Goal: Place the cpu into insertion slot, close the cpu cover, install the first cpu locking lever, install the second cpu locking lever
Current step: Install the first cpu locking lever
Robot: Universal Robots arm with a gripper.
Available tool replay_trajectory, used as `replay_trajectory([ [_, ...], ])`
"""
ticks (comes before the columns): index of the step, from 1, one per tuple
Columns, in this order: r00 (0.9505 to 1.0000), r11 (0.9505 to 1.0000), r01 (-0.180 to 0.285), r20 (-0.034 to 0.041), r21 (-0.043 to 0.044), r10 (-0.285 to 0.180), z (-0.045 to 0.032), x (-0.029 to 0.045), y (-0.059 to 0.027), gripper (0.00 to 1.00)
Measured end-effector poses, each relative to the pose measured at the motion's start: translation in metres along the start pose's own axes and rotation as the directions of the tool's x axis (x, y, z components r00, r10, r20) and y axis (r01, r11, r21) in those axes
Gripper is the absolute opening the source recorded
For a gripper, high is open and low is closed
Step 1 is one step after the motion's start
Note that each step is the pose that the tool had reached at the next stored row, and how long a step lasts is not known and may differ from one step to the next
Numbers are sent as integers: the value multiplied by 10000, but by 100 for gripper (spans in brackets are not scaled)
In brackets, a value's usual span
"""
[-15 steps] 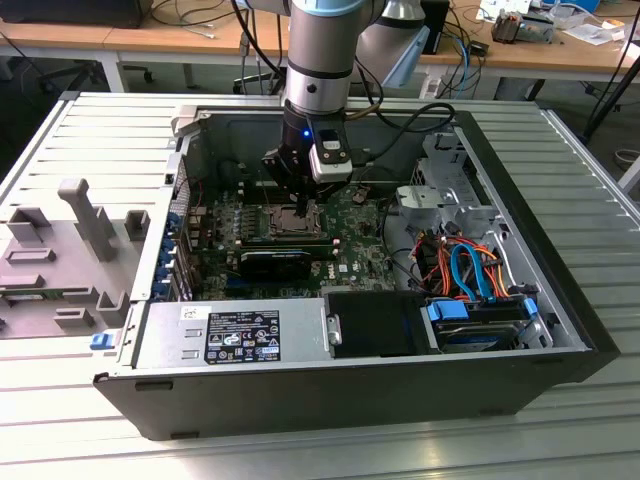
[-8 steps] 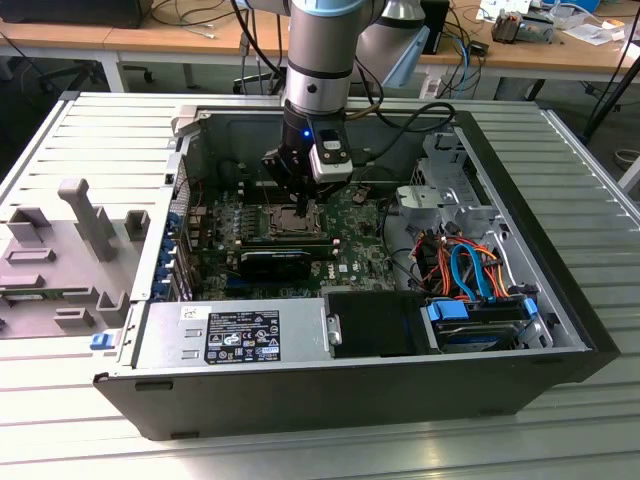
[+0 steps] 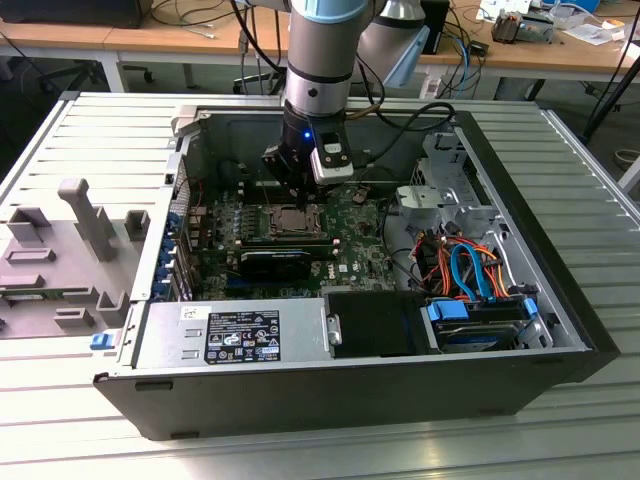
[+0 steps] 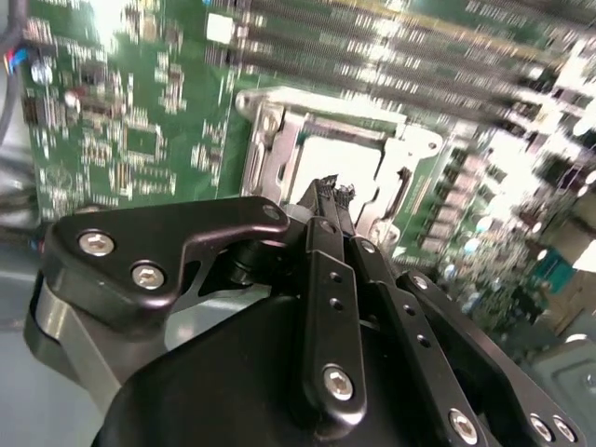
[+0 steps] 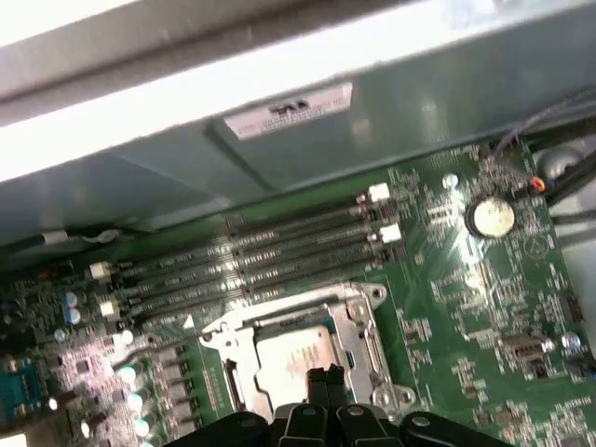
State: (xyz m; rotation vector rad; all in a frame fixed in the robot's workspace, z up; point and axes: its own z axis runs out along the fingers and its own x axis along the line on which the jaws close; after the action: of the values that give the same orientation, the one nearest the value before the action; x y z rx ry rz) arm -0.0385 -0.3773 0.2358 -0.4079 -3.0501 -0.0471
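The insertion slot (image 3: 290,219) sits mid-motherboard, a small square socket with a silvery rim. In both wrist views the cpu (image 5: 291,359) lies in it as a pale square. The cpu cover (image 5: 358,328), a thin silvery frame, lies flat around it, also seen as the cover (image 4: 270,140) in the second wrist view. My gripper (image 5: 324,376) hangs just above the socket's edge with its fingertips (image 4: 328,188) pressed together and nothing visible between them. In the exterior view the gripper (image 3: 297,192) stands upright over the socket. I cannot make out the locking levers.
Long black memory slots (image 5: 261,247) run beside the socket, with a coin battery (image 5: 491,215) further along. The open case holds a labelled black box (image 3: 240,335), a grey drive cage (image 3: 450,180) and orange and blue cables (image 3: 470,270). Case walls (image 3: 530,200) surround the board.
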Motion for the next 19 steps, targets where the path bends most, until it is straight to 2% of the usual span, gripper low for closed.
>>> replay_trajectory([
  [1, 10000, 9999, 14, -43, -154, -14, -1, 0, 0, 11],
  [2, 10000, 9997, 41, -66, -235, -43, -1, 0, 0, 11],
  [3, 9999, 9996, 100, -72, -246, -102, -1, 1, 0, 11],
  [7, 9975, 9973, 697, -89, -221, -699, 0, 0, 0, 11],
  [19, 9893, 9892, 1452, -111, -173, -1454, 0, 0, 0, 11],
])
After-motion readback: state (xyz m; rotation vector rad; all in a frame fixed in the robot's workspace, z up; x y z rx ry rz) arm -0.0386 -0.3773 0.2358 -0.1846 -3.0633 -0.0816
